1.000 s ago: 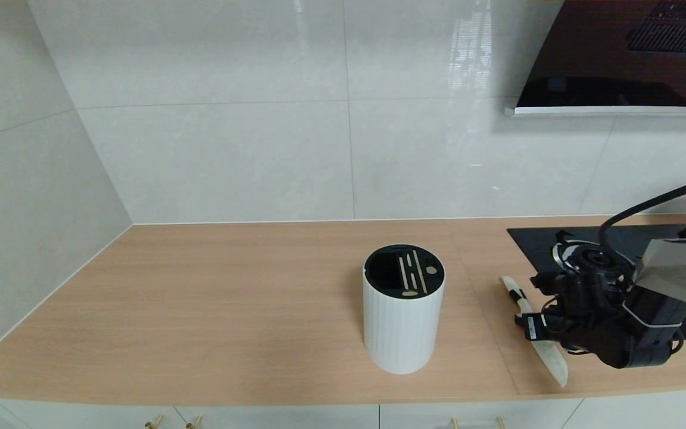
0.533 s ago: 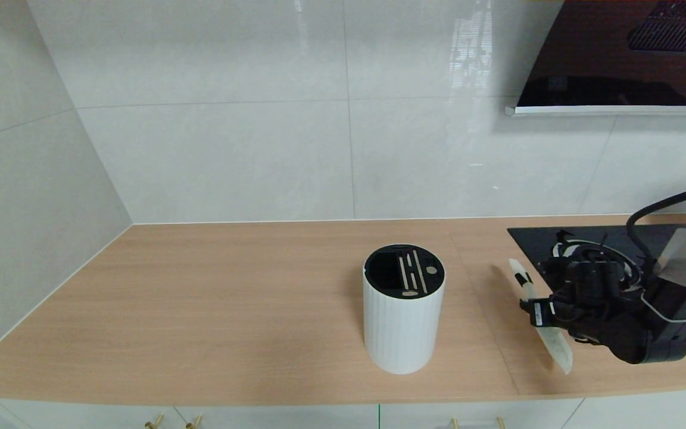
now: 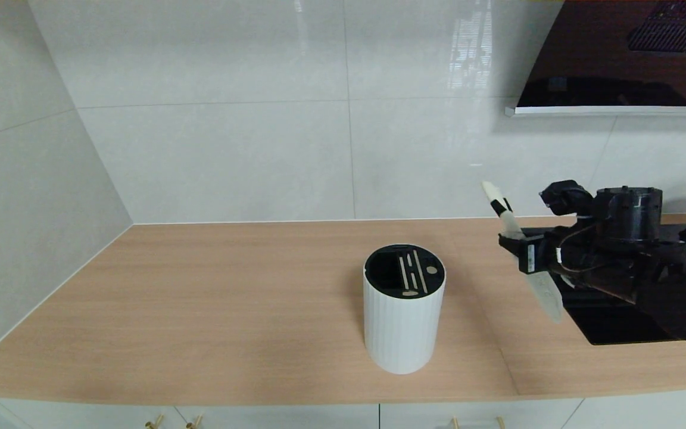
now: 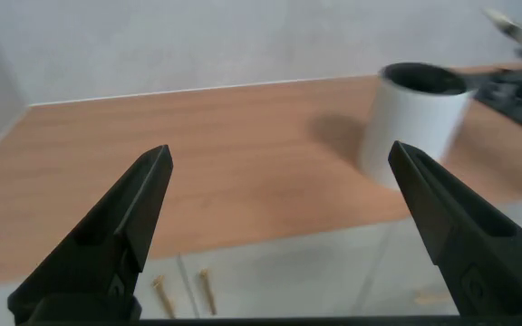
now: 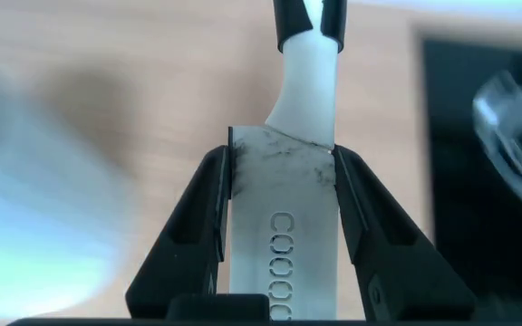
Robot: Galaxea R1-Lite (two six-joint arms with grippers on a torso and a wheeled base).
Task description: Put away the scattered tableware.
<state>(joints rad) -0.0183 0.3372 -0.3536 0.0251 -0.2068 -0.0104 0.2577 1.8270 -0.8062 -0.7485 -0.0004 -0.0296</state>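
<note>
- The right gripper (image 3: 527,253) is clamping its fingers (image 5: 202,226) on a white knife (image 3: 546,293), gripping the blade just below the point where it meets the handle.
- The knife is hanging in the air above the surface (image 3: 230,298), touching nothing but the gripper.
- It is tilting, with the white, black-banded handle pointing up toward the tiled wall (image 3: 230,149). The blade tip is pointing down toward the front, over the near left corner of the black cooktop (image 3: 611,322).
- The knife holder (image 3: 403,316), a white ribbed cylinder, is standing upright on the surface, to the left of the knife and well apart from it.
- Its black top is showing several narrow slots and one wider opening.
- The left gripper (image 4: 279,163) is holding nothing, its two dark fingers (image 4: 116,235) spreading wide apart.
- It is hovering near the front edge of the surface, with the holder farther off beyond it.
- White cabinet fronts with gold handles (image 3: 153,424) are showing under the surface edge.
- A dark range hood (image 3: 617,59) is hanging on the wall above the cooktop.
</note>
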